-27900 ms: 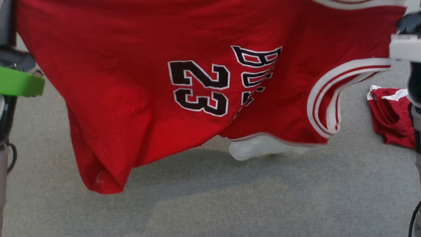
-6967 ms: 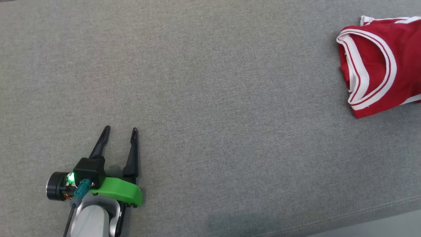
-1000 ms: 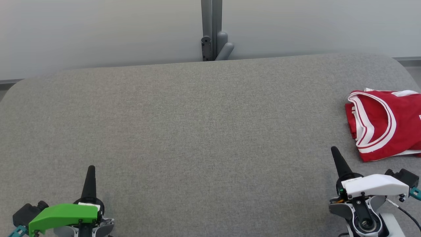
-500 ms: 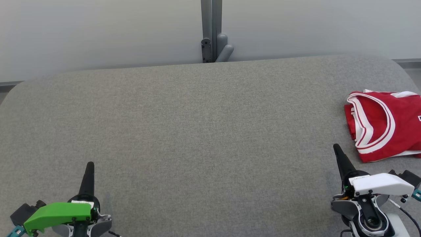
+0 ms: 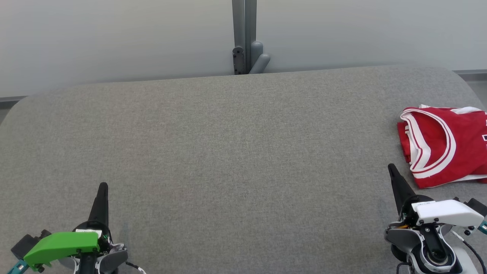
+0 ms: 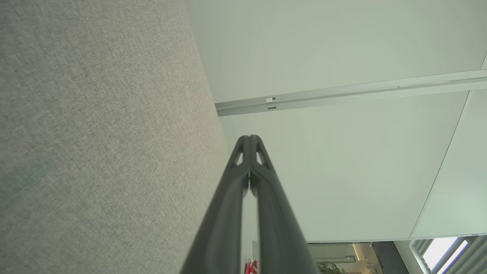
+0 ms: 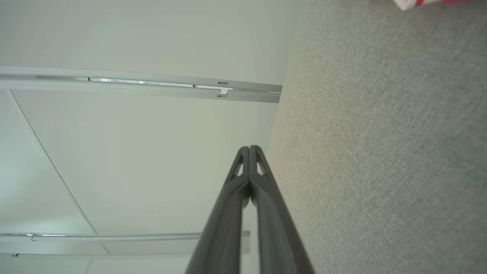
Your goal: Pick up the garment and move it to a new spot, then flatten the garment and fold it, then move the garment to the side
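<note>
The garment (image 5: 445, 144), a red jersey with white and red trim, lies folded at the right edge of the grey fabric surface (image 5: 236, 152); a corner of the garment (image 7: 426, 3) peeks in at the top of the right wrist view. My right gripper (image 5: 391, 168) is shut and empty, its tip just left of and below the garment, apart from it. At the lower left, my left gripper (image 5: 102, 186) is shut and empty too. In both wrist views the fingertips meet: left gripper (image 6: 249, 137), right gripper (image 7: 249, 148).
A pale wall runs behind the grey surface, with a grey post and bracket (image 5: 245, 38) at its middle. The surface's far edge curves down at both corners. A wide stretch of bare fabric lies between my two grippers.
The head view has tilted slightly, shifting the whole scene downward. Both grippers stay shut; their bodies sit a little higher in the picture, and the garment rests where it was.
</note>
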Controlling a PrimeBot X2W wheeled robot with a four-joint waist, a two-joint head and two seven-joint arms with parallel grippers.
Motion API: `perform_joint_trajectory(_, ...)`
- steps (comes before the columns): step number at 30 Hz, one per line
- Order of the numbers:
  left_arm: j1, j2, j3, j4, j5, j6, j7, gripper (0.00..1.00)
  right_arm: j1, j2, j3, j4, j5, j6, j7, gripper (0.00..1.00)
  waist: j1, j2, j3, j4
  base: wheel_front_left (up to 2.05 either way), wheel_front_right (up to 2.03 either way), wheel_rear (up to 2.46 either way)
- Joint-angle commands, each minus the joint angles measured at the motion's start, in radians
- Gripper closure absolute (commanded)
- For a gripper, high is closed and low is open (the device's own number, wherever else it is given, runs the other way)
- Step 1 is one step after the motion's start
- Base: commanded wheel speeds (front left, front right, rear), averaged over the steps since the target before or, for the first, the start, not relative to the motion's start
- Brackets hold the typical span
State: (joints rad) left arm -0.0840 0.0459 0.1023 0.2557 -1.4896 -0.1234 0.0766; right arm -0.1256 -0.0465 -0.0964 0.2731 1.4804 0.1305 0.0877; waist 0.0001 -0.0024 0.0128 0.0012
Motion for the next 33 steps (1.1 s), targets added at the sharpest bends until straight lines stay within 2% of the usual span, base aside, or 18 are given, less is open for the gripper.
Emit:
perform_joint_trajectory(1, -0.018, 0.006, 0.007, -0.010, -0.018, -0.007, 0.005, 1.00, 0.012, -0.005, -0.006, -0.010, 0.022, 0.000, 0.009, 1.00, 0.0000, 0.0021, -0.001, 0.000, 0.00, 0.00, 0.00)
perform_joint_trajectory(17, -0.024, 0.007, 0.015, -0.020, -0.126, -0.010, 0.035, 1.00, 0.017, -0.006, -0.019, -0.026, 0.135, 0.000, 0.037, 1.00, -0.0001, 0.0024, -0.010, -0.001, 0.00, 0.00, 0.00)
perform_joint_trajectory(33, -0.024, 0.007, 0.014, -0.020, -0.124, -0.010, 0.036, 1.00, 0.018, -0.006, -0.019, -0.025, 0.135, 0.000, 0.036, 1.00, -0.0001, 0.0024, -0.010, -0.001, 0.00, 0.00, 0.00)
